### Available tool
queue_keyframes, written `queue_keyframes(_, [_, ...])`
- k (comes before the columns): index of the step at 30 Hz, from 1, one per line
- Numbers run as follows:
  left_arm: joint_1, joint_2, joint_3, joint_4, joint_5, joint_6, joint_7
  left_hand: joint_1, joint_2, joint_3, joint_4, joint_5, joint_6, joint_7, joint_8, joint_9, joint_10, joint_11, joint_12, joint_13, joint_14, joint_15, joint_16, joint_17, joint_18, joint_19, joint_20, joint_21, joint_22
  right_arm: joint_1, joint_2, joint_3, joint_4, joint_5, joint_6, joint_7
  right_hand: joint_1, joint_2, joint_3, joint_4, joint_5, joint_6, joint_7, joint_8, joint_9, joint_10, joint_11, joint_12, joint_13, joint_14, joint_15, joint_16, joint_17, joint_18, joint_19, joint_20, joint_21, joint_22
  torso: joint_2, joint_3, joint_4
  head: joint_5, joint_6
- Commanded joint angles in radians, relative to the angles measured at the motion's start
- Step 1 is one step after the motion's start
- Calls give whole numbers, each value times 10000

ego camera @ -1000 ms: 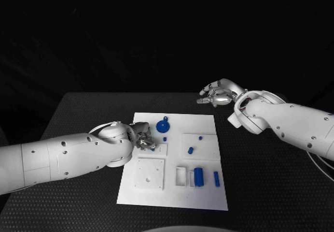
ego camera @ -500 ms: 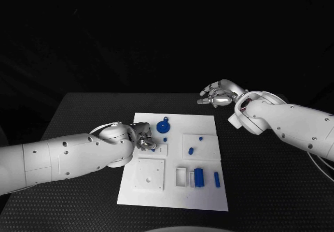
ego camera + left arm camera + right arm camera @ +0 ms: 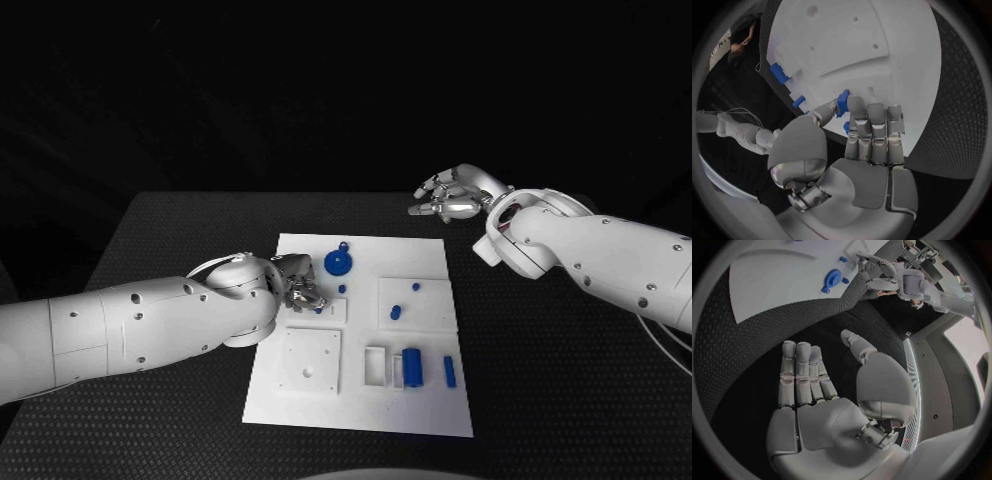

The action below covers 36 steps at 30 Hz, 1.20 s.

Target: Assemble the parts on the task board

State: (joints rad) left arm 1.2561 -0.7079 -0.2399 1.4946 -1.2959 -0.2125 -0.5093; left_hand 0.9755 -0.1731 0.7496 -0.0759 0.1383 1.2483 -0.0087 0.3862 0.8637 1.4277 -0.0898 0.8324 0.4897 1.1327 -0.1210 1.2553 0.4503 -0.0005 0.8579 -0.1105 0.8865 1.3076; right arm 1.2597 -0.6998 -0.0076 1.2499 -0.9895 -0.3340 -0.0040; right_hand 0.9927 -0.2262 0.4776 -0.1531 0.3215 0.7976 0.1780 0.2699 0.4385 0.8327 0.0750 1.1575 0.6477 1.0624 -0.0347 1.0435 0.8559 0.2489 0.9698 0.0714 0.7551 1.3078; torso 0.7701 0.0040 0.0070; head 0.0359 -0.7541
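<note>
Left wrist view shows left robot hand (image 3: pixel 861 140) seemingly pinching blue part (image 3: pixel 842 102).

Black table (image 3: pixel 159 240), dark all round.
The top is matte black with a fine, even, mesh-like weave over the whole surface. In the head view its far edge runs straight across, and its left edge slants outward toward the near side. The wrist views show the same dotted texture closer, bent by the lens. Behind the far edge there is only unlit blackness.
</note>
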Motion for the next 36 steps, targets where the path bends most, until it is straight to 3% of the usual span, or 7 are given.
queue_keyframes(1, [-9, 29, 0, -2, 33, -71, 85, 241, 134, 680, -618, 33, 26, -80, -2, 8, -133, -319, 7, -12, 8, -74, 18, -10, 32, 74, -1117, -40, 7, 1, -1, 5, 20, -17, 109, 72, -86, 1, -55, 0, 70, -14, 66, 62, -13, -54, -9, 56, -13, -76, 24, 52, -17, 129, 15, 7, -41, 60, -4, -3, 1, 5, 16])
queue_keyframes(14, [-9, 36, 0, -32, -58, 688, 12, 259, 130, 688, -620, 41, 24, -82, -3, 8, -132, -320, 6, -17, 11, -74, 17, -14, 34, 81, -1118, -51, 7, 1, -8, 4, 28, -15, 148, 72, -90, 0, -59, 2, 68, -15, 67, 63, -15, -56, -9, 63, -23, -78, 25, 56, -22, 129, 17, 8, -47, 66, 2, -4, 0, 15, -13])
queue_keyframes(28, [-9, 70, -1, -98, 7, 541, 86, 13, -28, 546, -328, 65, 113, -57, 48, 27, -47, -215, 102, -11, -1, -81, 14, -42, 7, 105, -1107, -141, 31, 1, -12, 4, 41, -15, 146, 70, -102, 1, -65, 10, 69, -16, 68, 64, -16, -61, -8, 69, -36, -82, 26, 59, -28, 129, 17, 9, -55, 72, -2, 5, -3, 26, -23])
queue_keyframes(31, [-9, 81, -1, -120, 42, 492, 94, -87, 159, 529, -195, 84, 125, -59, 57, 28, -45, -208, 130, -5, 0, -79, 30, -40, 7, 107, -1104, -164, 44, 1, -10, 4, 48, -15, 146, 70, -105, 2, -65, 12, 70, -16, 68, 65, -17, -61, -8, 70, -38, -82, 26, 59, -30, 129, 18, 10, -56, 74, -1, 8, 0, 30, -16])
queue_keyframes(32, [-9, 84, -1, -126, 42, 489, 84, -150, 353, 491, -238, 98, 120, -61, 60, 31, -57, -211, 150, 1, -10, -77, 44, -37, 7, 86, -1104, -181, 65, 1, -3, 4, 45, -15, 148, 70, -105, 3, -65, 12, 71, -16, 68, 65, -17, -61, -8, 71, -38, -82, 26, 59, -30, 129, 18, 10, -57, 74, 1, 5, 0, 32, -14])
queue_keyframes(36, [-9, 98, -1, -123, 89, 471, 58, -160, 460, 490, -380, 130, 114, -66, 63, 35, -76, -224, 171, 4, -17, -80, 61, -35, 10, 79, -1112, -193, 97, 1, -2, 4, 41, -15, 154, 70, -106, 5, -65, 14, 72, -16, 68, 65, -17, -62, -8, 73, -41, -83, 26, 60, -31, 129, 19, 10, -58, 76, 4, 6, -12, 48, -14])
